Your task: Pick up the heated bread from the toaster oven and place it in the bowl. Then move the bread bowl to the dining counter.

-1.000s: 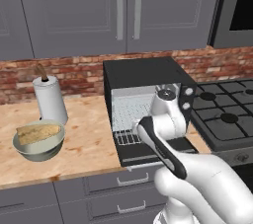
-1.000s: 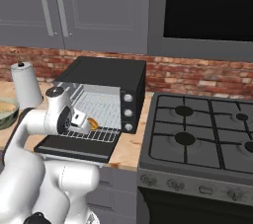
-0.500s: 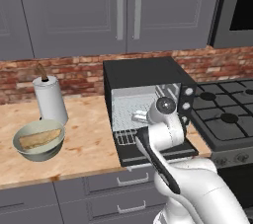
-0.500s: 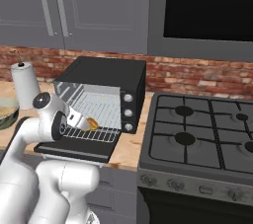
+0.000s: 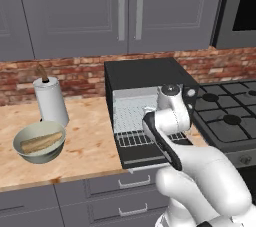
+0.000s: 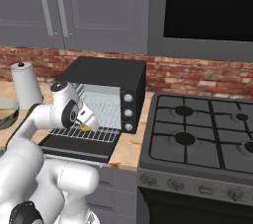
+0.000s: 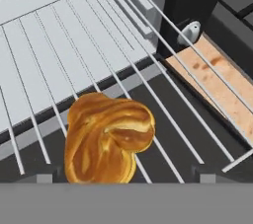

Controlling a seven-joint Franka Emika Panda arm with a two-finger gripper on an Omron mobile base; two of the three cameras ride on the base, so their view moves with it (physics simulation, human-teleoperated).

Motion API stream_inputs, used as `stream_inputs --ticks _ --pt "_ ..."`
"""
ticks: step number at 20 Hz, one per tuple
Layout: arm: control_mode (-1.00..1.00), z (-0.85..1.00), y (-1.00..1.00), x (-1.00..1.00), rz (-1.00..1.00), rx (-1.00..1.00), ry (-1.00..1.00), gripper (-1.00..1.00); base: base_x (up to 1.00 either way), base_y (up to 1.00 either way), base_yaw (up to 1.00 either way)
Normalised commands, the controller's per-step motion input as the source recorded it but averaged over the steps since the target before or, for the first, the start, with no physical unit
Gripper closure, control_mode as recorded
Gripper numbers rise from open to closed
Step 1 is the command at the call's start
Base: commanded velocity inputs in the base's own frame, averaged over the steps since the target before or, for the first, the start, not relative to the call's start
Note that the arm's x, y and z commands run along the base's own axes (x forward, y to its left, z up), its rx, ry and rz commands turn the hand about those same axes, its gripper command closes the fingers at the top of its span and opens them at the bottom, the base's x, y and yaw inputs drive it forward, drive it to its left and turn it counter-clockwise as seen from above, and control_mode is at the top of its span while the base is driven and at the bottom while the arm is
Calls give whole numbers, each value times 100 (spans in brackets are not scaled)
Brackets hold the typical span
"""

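The wood-topped bench (image 5: 85,146) is carrying everything but the stove (image 6: 197,139), which is sitting to the right of the toaster oven. The toaster oven (image 5: 145,78) is standing against the brick wall, its door (image 6: 74,146) lying dropped open and the wire rack (image 7: 99,55) reaching out over the door. Left of the toaster oven, the paper towel roll (image 5: 50,101) is standing upright, and the bowl (image 5: 39,142) is sitting just in front of that roll with a pale loaf (image 5: 42,142) lying inside it. The tool (image 6: 88,119) is hanging over the rack at the oven mouth; its fingers are apart. The heated bread (image 7: 106,136) is lying on the rack near its front edge, directly under the tool.
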Motion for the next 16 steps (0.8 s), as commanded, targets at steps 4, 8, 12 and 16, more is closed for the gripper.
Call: stream_inputs --ticks 4,8,12,16 --pt "-100 -8 0 0 -2 1 12 -100 0 0 0" --pt "-100 -31 1 0 -1 0 7 -100 0 0 0" --pt "-100 -41 9 11 -2 0 0 -100 0 0 0" --pt "-100 -28 9 16 -2 3 0 -100 0 0 0"
